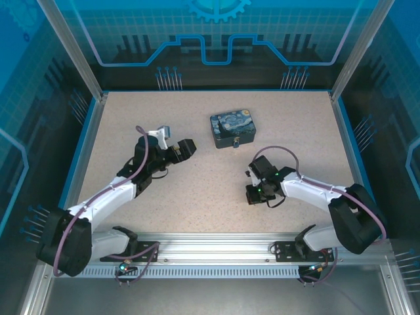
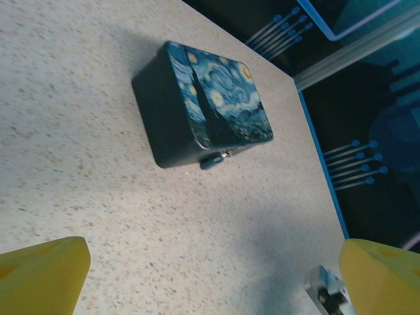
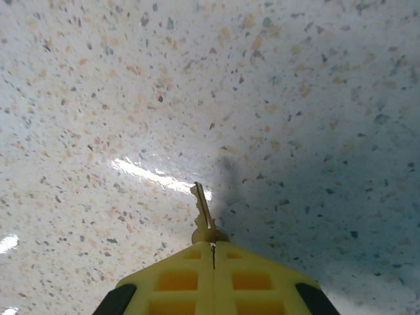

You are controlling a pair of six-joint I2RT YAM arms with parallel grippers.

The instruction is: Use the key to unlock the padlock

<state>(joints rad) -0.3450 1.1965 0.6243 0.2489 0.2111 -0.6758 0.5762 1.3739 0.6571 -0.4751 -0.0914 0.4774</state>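
Note:
The tiny bluish padlock (image 2: pixel 211 159) hangs at the front edge of the swirl-painted tin (image 2: pixel 216 98), and from above the padlock (image 1: pixel 235 142) is a small speck below the tin (image 1: pixel 232 127). My left gripper (image 2: pixel 213 275) is open, its yellow fingertips (image 2: pixel 46 269) wide apart over bare table, a short way from the tin. From above, the left gripper (image 1: pixel 186 147) sits left of the tin. My right gripper (image 3: pixel 212 244) is shut on the key (image 3: pixel 203 213), whose thin blade sticks out toward the tabletop. The right gripper (image 1: pixel 253 195) hovers below and right of the tin.
The speckled tabletop (image 1: pixel 197 197) stretches between the two arms. A blue raised border (image 1: pixel 344 141) and metal posts frame the table. In the left wrist view the table's right edge (image 2: pixel 321 170) runs close past the tin.

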